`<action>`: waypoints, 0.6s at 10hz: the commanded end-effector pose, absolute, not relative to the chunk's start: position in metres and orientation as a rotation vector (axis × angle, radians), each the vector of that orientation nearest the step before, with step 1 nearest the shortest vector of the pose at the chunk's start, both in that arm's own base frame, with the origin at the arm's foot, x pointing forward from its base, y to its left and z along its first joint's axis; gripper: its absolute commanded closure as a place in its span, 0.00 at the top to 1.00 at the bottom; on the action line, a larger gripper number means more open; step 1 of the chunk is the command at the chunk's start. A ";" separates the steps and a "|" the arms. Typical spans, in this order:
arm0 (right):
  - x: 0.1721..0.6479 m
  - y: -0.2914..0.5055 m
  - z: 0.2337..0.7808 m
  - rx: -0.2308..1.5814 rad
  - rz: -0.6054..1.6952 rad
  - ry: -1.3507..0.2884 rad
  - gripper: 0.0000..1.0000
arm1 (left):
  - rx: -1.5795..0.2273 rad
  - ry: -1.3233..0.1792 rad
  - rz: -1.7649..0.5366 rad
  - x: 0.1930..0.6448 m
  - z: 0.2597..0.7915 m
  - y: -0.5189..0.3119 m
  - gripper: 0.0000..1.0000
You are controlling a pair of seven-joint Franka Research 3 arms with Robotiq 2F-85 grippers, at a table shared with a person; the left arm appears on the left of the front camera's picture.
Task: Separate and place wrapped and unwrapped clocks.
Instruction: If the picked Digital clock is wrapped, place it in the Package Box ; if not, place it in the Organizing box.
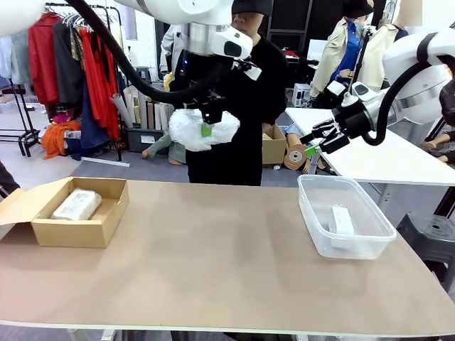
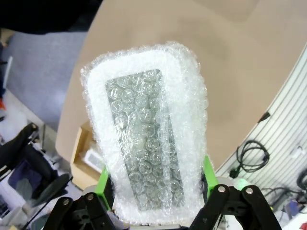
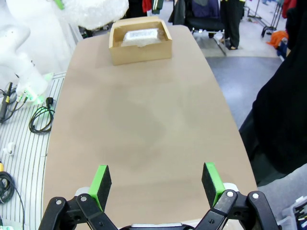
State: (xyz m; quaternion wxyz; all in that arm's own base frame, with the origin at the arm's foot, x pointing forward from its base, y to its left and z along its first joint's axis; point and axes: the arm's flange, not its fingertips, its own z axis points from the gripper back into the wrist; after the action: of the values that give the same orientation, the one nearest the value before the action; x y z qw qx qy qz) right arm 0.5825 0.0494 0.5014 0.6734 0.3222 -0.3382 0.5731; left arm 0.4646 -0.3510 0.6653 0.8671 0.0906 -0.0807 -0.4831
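Observation:
High over the table's far middle, my left gripper (image 1: 207, 130) is shut on a wrapped clock (image 1: 202, 128), an oblong bubble-wrap bundle. In the left wrist view this bundle (image 2: 148, 153) fills the space between the green pads (image 2: 102, 178). A second wrapped clock (image 1: 77, 204) lies in the cardboard box (image 1: 91, 232) at the table's left, also seen as the bundle (image 3: 139, 35) in the box (image 3: 140, 50) from the right wrist. An unwrapped white clock (image 1: 341, 220) rests in the clear plastic tub (image 1: 370, 243) at the right. My right gripper (image 1: 313, 140) hangs open above the tub's far side, empty (image 3: 157, 183).
A person in black (image 1: 242, 106) stands at the far side behind the held bundle. A second white table (image 1: 384, 160) lies at the right rear. A clothes rack (image 1: 71, 64) stands at the back left. The bare tabletop (image 1: 213, 241) stretches between box and tub.

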 end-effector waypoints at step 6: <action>0.583 0.050 0.503 0.716 1.298 -0.761 1.00 | 0.249 -0.203 -0.906 0.465 0.718 -0.284 0.00</action>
State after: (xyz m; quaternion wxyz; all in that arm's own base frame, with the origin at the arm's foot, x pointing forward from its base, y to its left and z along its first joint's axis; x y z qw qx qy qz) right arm 0.5825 0.0493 0.5014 0.6734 0.3222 -0.3382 0.5730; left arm 0.4648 -0.2929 0.7083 0.8812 0.1102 -0.0903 -0.4508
